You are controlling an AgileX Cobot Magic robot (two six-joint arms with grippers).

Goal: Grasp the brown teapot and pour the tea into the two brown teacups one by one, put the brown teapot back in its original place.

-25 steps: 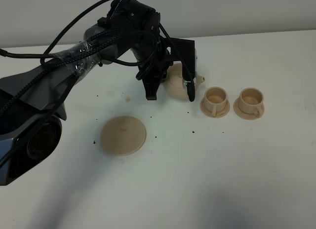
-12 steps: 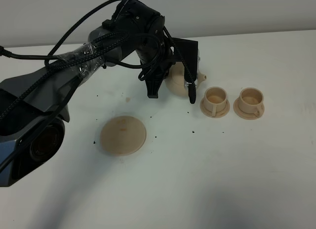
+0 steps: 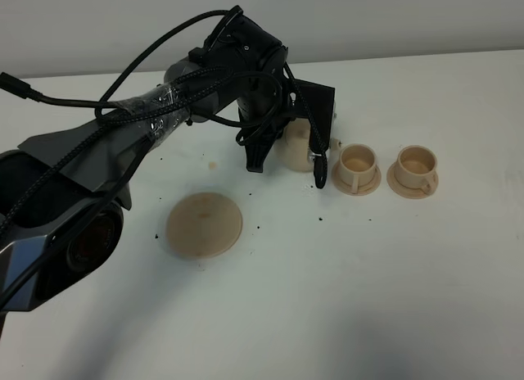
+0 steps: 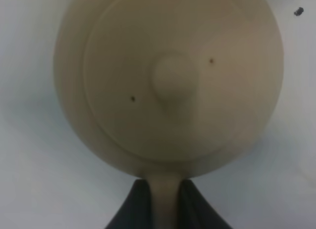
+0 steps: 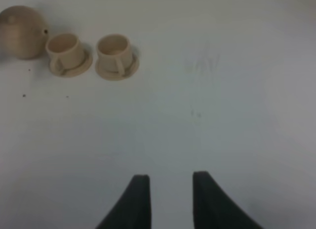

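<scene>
From the high camera, the left gripper (image 3: pixel 259 157) reaches in over the brown teapot (image 3: pixel 295 147) and hides most of it. The teapot's spout (image 3: pixel 334 142) points at the near teacup (image 3: pixel 358 163), which stands on its little saucer just beside the teapot. The far teacup (image 3: pixel 416 165), also on a little saucer, is one place further from the teapot in the same line. The flat round saucer (image 3: pixel 205 224) lies bare on the white table (image 3: pixel 368 298), apart from the teapot on its handle side and toward the camera. Whether the teapot's base touches the table cannot be told.

The left wrist camera looks straight down on the teapot's lid and its knob (image 4: pixel 173 78). The two dark fingers (image 4: pixel 133 211) pinch the teapot's loop handle (image 4: pixel 165 189) between them.

In the right wrist camera, the right gripper (image 5: pixel 170 192) hangs over bare table well away from the teapot (image 5: pixel 22 29), with its jaws spread and nothing between them. Both teacups (image 5: pixel 66 51) (image 5: pixel 116 54) stand in a row beside the teapot.
</scene>
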